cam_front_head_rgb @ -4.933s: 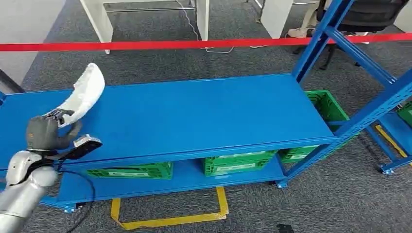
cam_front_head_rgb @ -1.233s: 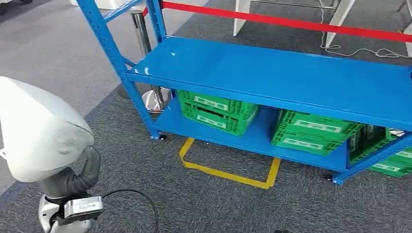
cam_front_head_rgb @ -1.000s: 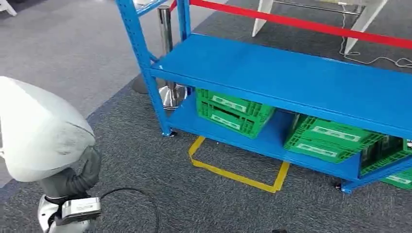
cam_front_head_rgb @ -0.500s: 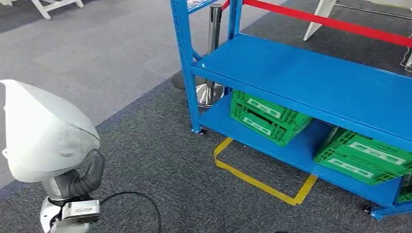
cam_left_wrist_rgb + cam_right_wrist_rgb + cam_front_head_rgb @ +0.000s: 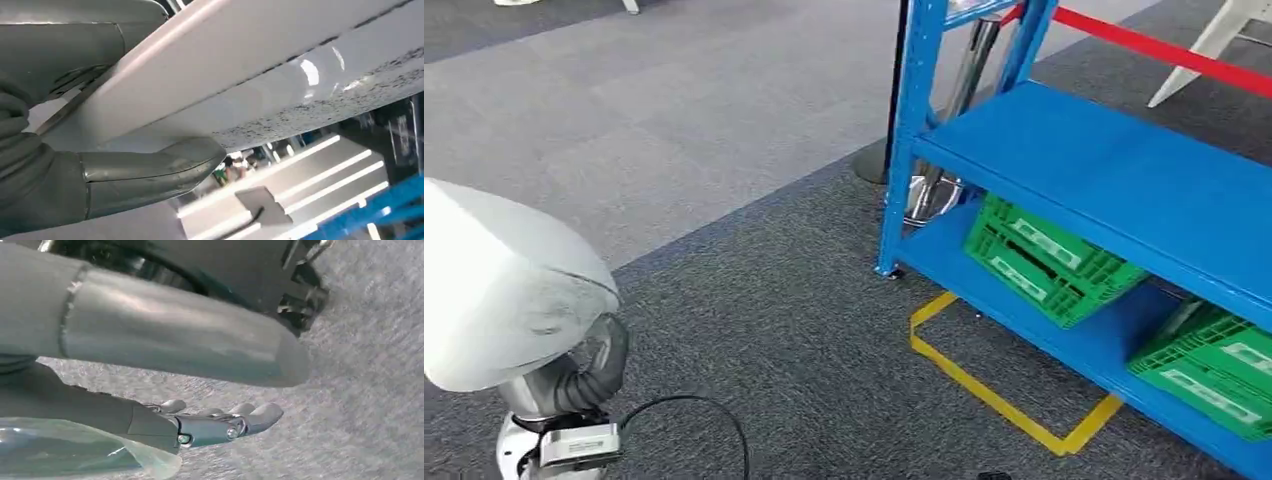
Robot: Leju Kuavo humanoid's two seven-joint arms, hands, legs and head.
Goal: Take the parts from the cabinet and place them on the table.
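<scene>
A large white curved part with grey scuffs is held up close at the lower left of the head view. My left hand grips it from beneath. In the left wrist view the white part lies across the thumb and fingers of my left hand. My right hand hangs over grey carpet, its fingers stretched out and holding nothing. The blue cabinet rack stands at the right, with a bare middle shelf.
Green crates sit on the rack's bottom shelf. A yellow tape outline marks the carpet before it. A red barrier tape and a metal stanchion stand behind the rack's corner. A black cable loops by my left wrist.
The camera has swung left, so the rack has slid to the right of the picture and more carpet shows. My left hand still holds the white part, now raised close.
</scene>
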